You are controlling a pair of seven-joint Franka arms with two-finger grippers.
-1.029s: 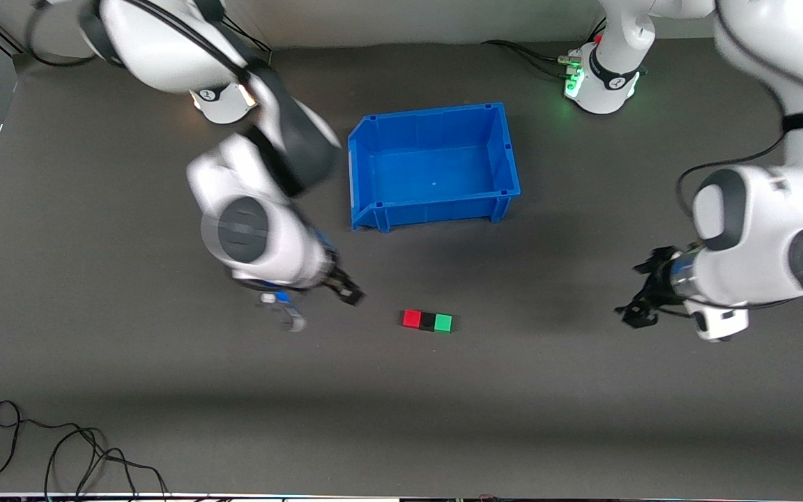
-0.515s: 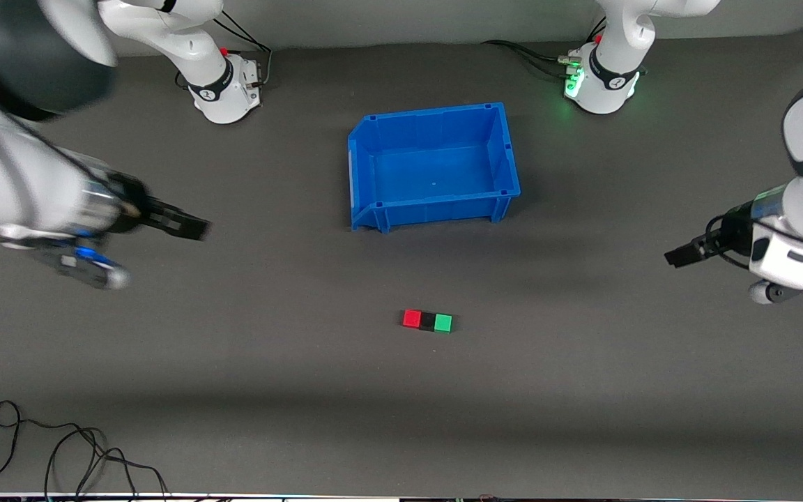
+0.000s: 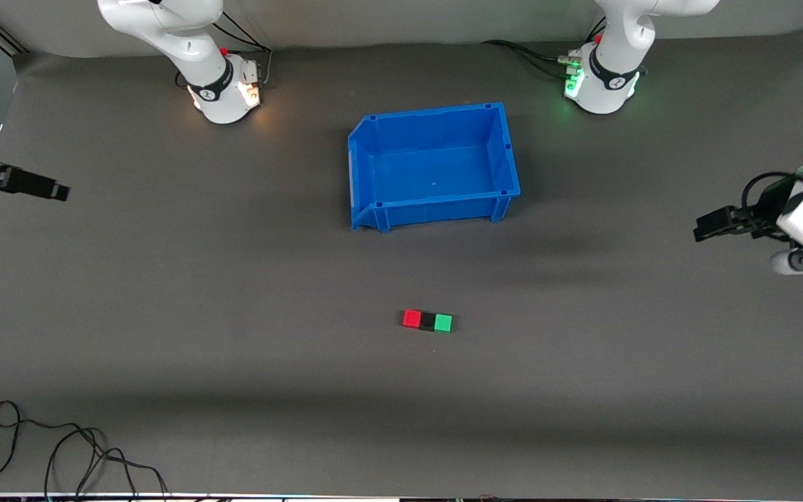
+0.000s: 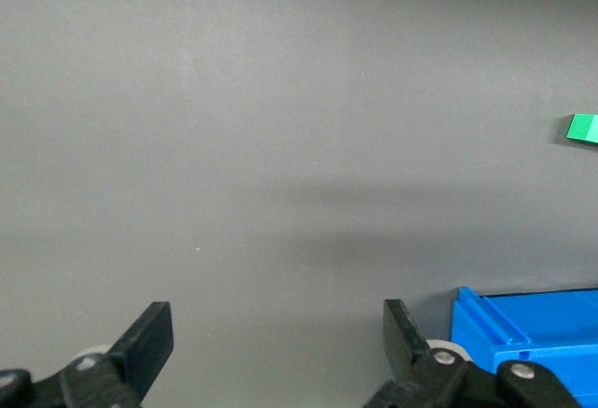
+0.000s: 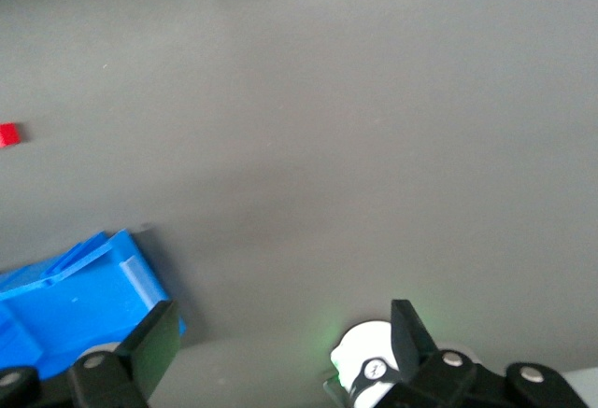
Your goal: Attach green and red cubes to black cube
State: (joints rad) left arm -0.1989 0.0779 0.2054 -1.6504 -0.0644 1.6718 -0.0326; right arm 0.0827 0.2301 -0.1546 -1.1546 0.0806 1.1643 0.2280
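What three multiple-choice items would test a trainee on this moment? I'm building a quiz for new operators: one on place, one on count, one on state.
1. Where does the black cube sit?
A. in the blue bin
B. between the red cube and the green cube
C. on top of the red cube

2. How many cubes lie on the table?
A. two
B. three
C. four

3. What is the left hand doing?
A. open, holding nothing
B. shut on the green cube
C. shut on the bin's rim

Key: 1 B, the red cube and green cube flank it in one row. 2 B, only those three show; the blue bin holds none. 3 A, the left hand has spread fingers over bare table.
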